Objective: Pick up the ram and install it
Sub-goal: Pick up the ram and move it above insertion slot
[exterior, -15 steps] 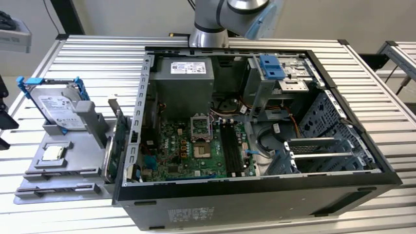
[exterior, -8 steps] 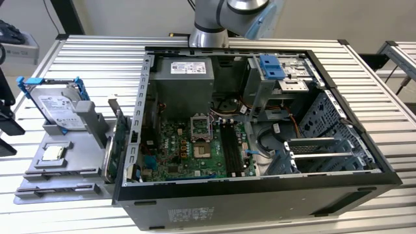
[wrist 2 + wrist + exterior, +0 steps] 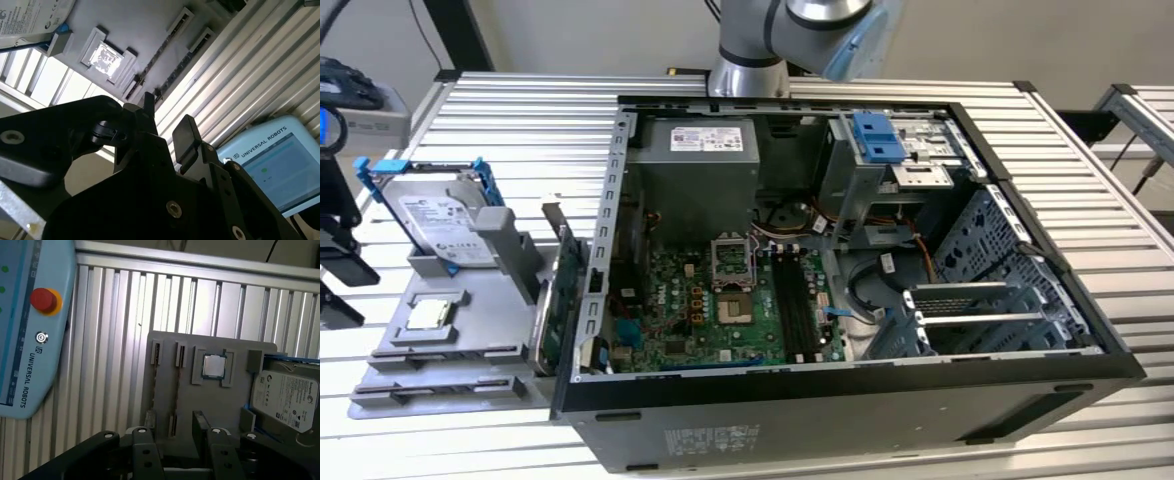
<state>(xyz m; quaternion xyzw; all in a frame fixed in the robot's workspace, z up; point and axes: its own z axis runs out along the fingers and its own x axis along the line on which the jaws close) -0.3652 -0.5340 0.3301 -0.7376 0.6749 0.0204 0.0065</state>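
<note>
The ram (image 3: 178,387) stands edge-up, lengthwise in a slot of the grey holder (image 3: 220,405), near the wide-open, empty gripper (image 3: 171,426).

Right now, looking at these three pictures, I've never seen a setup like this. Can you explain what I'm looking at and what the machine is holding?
This is one robot arm with a two-fingered gripper, working at a slatted metal table. The exterior view looks from off the arm onto an open computer case with its green motherboard showing. On the exterior view's left, a grey tray carries a hard drive, a processor chip and the ram, a thin stick standing on edge in a slot. Both wrist views ride on the arm and look past the gripper at that tray. The gripper is open and holds nothing. The pale blue panel is a handheld controller.
</note>
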